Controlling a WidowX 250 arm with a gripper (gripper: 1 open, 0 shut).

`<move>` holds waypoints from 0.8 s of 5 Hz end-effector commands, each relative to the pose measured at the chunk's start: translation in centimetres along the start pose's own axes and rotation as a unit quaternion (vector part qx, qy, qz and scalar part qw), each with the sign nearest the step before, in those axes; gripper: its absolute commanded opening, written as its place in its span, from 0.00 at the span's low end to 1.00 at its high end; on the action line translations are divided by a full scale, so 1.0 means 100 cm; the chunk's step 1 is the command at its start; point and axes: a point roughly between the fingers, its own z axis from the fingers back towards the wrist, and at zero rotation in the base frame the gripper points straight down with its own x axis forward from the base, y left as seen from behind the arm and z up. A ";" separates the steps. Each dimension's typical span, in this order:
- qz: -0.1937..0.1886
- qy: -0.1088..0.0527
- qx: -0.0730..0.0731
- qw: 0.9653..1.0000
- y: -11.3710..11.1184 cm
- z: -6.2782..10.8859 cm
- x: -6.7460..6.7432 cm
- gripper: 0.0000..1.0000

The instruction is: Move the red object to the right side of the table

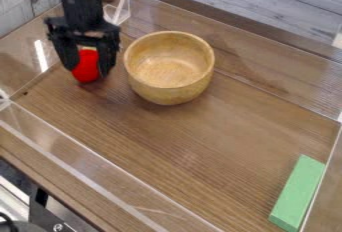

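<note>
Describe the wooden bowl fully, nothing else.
The bowl is round, pale tan and wood-like, with a smooth look, a thin rim and a deep, wide hollow. No handle or lid shows. It sits upright and open on the dark brown table, right of the red object in the image. Nothing is visible inside. Whether the tool touches its left rim, I can't tell.

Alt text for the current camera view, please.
An open gripper hovers around the red object at the left of the brown table, beside a wooden bowl; a green block lies at the lower right.
</note>
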 end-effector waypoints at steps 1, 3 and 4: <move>-0.023 -0.028 0.010 0.999 0.004 0.007 0.017 1.00; -0.060 -0.031 0.009 0.998 0.010 0.004 0.038 1.00; -0.066 -0.028 0.008 0.997 0.012 0.004 0.048 1.00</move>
